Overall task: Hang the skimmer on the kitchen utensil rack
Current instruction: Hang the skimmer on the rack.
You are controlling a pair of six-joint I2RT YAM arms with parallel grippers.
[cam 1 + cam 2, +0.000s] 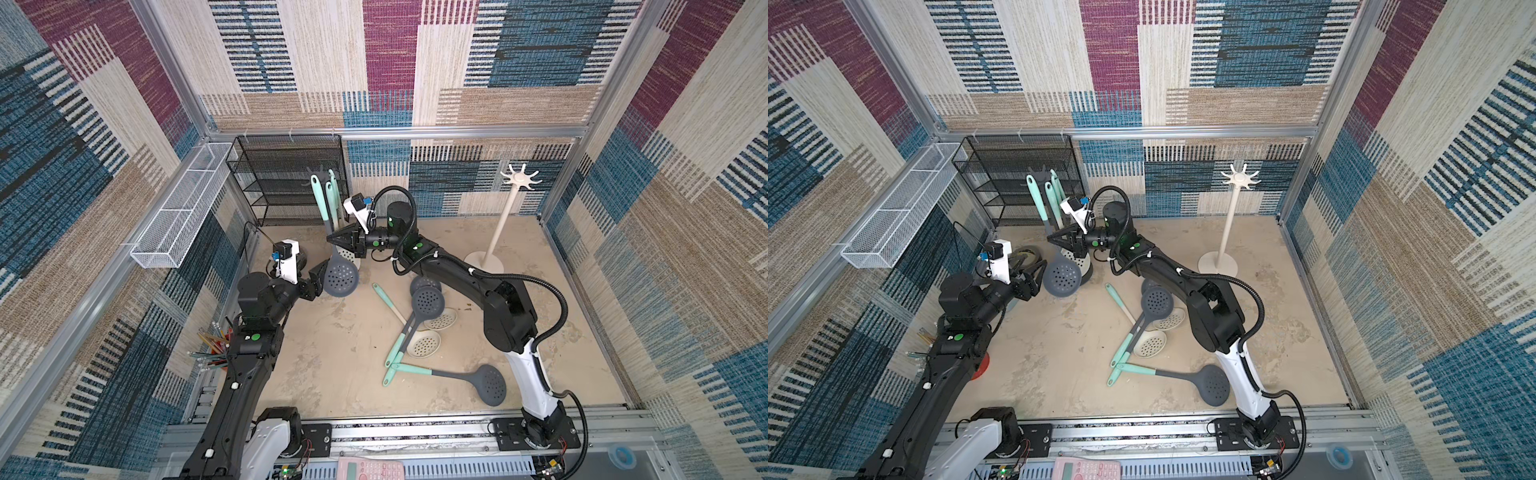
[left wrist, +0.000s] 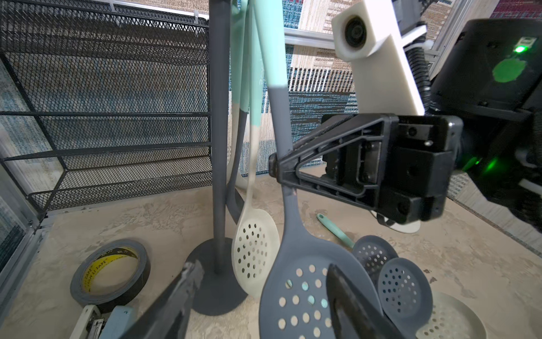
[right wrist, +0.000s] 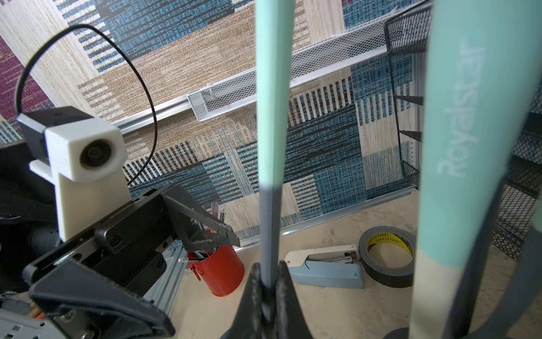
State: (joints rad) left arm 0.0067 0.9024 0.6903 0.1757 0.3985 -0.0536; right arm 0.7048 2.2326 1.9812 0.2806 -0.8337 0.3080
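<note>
Skimmer (image 1: 340,274) stands upright beside the rack post (image 2: 218,117), its grey neck pinched tight by the right gripper (image 3: 268,273), while the left gripper (image 2: 262,265) holds its jaws wide at the head.

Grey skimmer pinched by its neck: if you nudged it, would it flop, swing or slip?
Probably light and fairly stiff: the grey skimmer looks straight though the right tool pinches only its thin neck. It would likely swing if nudged, since its wide perforated head hangs below the grip. Its matte, rubbery-looking surface probably resists slipping.
</note>
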